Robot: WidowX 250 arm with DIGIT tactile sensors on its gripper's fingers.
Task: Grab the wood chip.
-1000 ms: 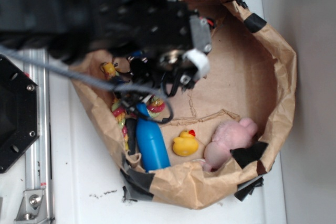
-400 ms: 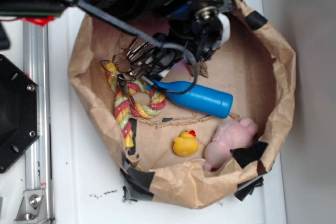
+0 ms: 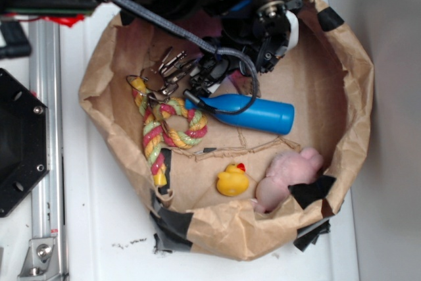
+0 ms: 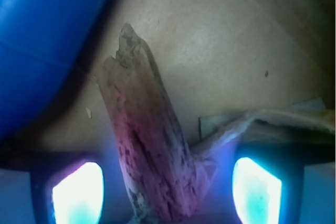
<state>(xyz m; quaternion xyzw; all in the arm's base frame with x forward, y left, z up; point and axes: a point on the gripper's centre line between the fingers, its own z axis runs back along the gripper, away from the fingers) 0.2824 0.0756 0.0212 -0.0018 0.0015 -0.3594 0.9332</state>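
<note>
Probably a robotics lab, white desk (image 3: 99,228), bolted aluminium rail (image 3: 45,162), black mounting plate (image 3: 20,143), taped paper bin (image 3: 217,228) of toys

Wood chip (image 4: 149,145) lies between the open hand's (image 4: 165,195) fingers, blue bottle (image 4: 47,40) beside

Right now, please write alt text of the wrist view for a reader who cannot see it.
A rough brown wood chip lies on brown paper between the two glowing fingertips of the open claw. A blue bottle fills the upper left corner.
</note>
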